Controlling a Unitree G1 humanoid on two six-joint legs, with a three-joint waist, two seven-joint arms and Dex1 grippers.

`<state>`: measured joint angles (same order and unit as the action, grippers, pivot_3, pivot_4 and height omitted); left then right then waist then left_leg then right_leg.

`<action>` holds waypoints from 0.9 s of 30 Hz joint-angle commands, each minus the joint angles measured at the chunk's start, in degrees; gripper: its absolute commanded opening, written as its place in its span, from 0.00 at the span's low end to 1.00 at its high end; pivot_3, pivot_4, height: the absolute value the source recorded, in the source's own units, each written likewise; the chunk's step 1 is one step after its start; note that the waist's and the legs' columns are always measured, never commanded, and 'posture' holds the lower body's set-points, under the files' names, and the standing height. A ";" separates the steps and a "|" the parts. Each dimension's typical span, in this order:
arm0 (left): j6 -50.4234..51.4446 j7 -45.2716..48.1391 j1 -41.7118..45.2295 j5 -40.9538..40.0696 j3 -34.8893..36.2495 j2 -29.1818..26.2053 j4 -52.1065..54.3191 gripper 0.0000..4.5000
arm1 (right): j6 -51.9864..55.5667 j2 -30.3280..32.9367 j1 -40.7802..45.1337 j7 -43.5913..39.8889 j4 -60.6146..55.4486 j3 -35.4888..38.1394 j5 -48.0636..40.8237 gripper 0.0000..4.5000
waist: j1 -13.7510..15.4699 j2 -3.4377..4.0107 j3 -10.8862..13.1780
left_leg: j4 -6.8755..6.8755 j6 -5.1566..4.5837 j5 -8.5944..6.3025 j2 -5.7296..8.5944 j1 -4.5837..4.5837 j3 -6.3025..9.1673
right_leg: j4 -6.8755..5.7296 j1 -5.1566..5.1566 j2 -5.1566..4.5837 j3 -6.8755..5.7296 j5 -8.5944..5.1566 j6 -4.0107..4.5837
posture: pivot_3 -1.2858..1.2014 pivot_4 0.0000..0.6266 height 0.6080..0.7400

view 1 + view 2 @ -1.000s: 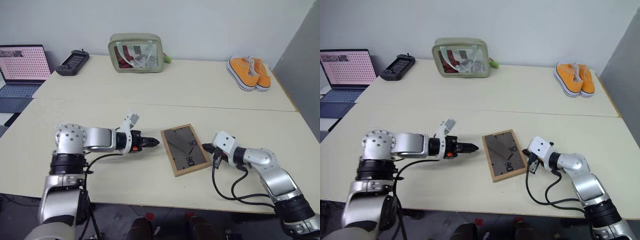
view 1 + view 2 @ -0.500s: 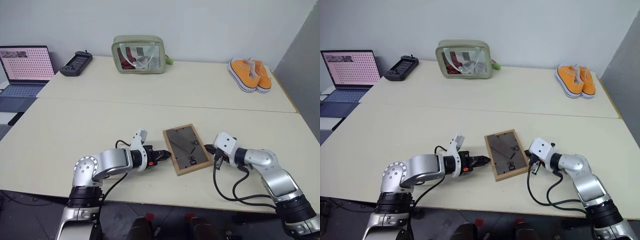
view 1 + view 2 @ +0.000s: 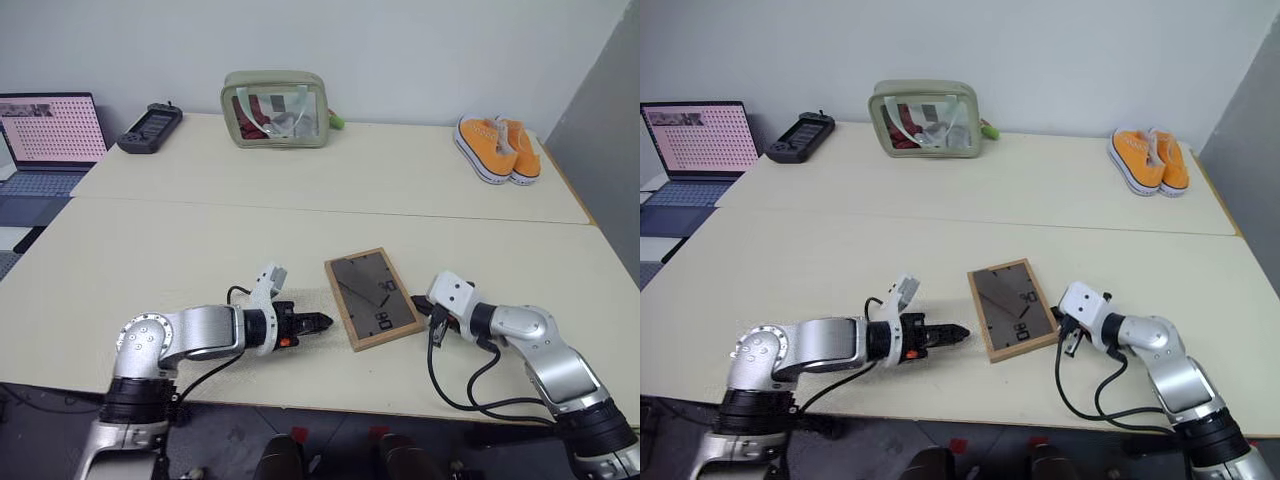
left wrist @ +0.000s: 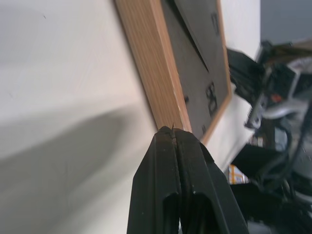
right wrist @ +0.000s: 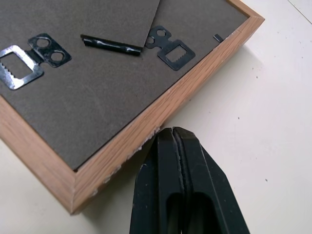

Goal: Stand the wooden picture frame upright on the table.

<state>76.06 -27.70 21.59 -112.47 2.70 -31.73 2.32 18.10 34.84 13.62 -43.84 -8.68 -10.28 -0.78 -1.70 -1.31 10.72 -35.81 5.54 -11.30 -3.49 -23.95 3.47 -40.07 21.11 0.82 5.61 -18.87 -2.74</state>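
Note:
The wooden picture frame (image 3: 374, 297) lies flat on the table (image 3: 300, 240), dark back panel up, with its stand and metal hangers showing. My left gripper (image 3: 325, 322) is shut and empty, its tips just off the frame's left edge near the front corner; the left wrist view shows the frame's light wood border (image 4: 155, 73) right past the tips. My right gripper (image 3: 417, 300) is shut and empty at the frame's right edge. In the right wrist view its fingers (image 5: 170, 146) almost touch the wood border (image 5: 161, 122).
A green transparent pouch (image 3: 274, 108) stands at the back of the table, a black game controller (image 3: 148, 126) to its left and a laptop (image 3: 45, 135) further left. Orange shoes (image 3: 497, 147) sit at the back right. A seam runs between the two tabletops.
My left arm has shifted, elbow lower and nearer the front edge, with its shut gripper still beside the frame's left edge. The right gripper and the frame stay put.

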 commanded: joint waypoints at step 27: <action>-6.24 -0.51 -2.12 -0.53 -1.24 3.63 2.87 0.99 | -2.03 3.19 -3.26 -0.81 -0.85 0.98 -0.05 0.00 | 0.06 0.00 0.00 | 0.02 -0.01 -0.01 -0.01 -0.02 0.00 | 0.08 -0.02 -0.01 0.01 0.00 0.00 | 0.52 0.24 1.00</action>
<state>70.56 -27.06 19.95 -112.47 0.57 -28.89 3.82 15.42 37.64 11.44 -44.06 -8.70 -10.01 -0.52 -1.64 -1.32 10.72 -35.79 5.53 -11.31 -3.50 -23.97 3.46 -39.99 21.09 0.81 5.62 -18.87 -2.74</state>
